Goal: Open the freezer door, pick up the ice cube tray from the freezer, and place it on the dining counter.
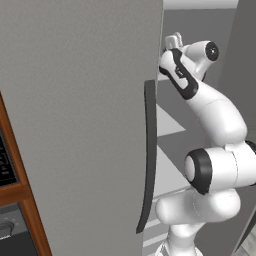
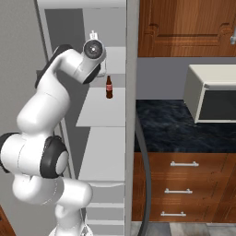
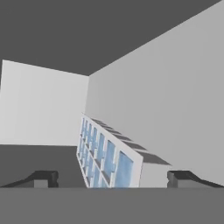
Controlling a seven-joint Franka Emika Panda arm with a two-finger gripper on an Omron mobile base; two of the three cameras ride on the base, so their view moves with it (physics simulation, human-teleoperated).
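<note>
While the freezer door (image 1: 80, 125) stands swung open, the arm reaches into the freezer (image 2: 103, 115) toward the ice cube tray (image 3: 105, 155)

In the hand view the end effector (image 3: 111, 178) has its two dark fingertips (image 3: 43, 178) spread wide apart, holding nothing, with the pale blue-white tray lying between and just beyond them on a grey shelf, beside the grey inner wall. In the left base view the door's long dark handle (image 1: 148, 155) runs down its edge, with the white arm just behind it. In the right base view a brown bottle (image 2: 109, 87) stands on a pale shelf below the hand, and to the right a black marbled tabletop (image 2: 170, 126) carries a pale box-shaped appliance (image 2: 212, 99)
</note>
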